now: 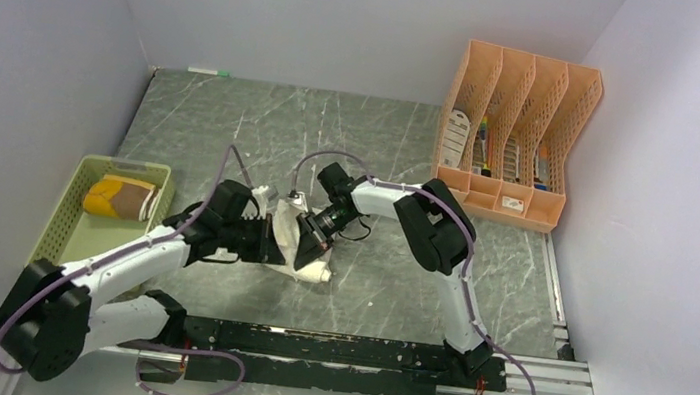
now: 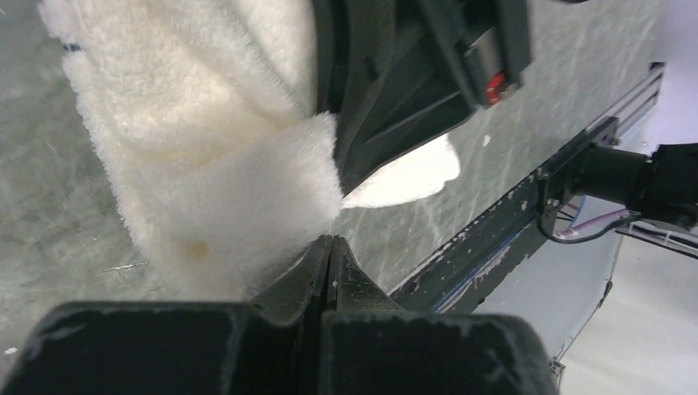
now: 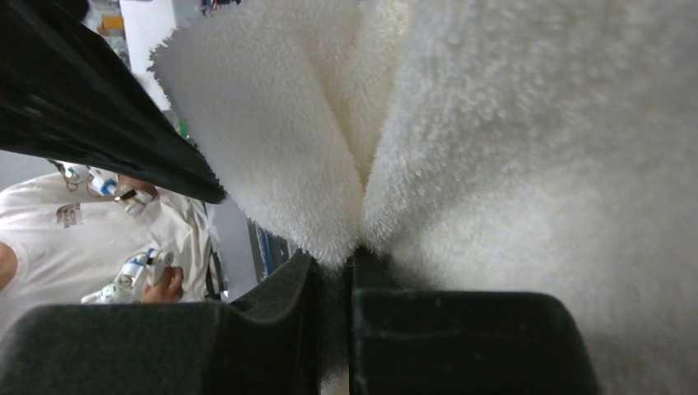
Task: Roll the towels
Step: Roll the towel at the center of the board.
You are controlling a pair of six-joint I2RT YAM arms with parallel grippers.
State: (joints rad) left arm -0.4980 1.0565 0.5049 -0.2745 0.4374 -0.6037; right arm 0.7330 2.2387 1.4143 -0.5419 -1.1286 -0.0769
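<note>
The cream-white towel (image 1: 307,265) is bunched up and only partly lifted off the table by my right gripper. My right gripper (image 1: 309,236) is shut on a fold of it; in the right wrist view the towel (image 3: 510,164) is pinched between the jaws (image 3: 346,257). My left gripper (image 1: 267,241) is shut. In the left wrist view its tips (image 2: 332,243) press together with nothing between them, and the towel (image 2: 206,164) lies against the left finger. The right gripper's black body (image 2: 411,74) sits right behind the towel. The brown towel with mustard edging (image 1: 120,198) lies rolled in the green basket.
The green mesh basket (image 1: 69,234) stands at the left edge of the table. An orange file rack (image 1: 516,127) stands at the back right. A black rail (image 1: 348,348) runs along the near edge. A person (image 3: 49,239) shows beyond the table in the right wrist view.
</note>
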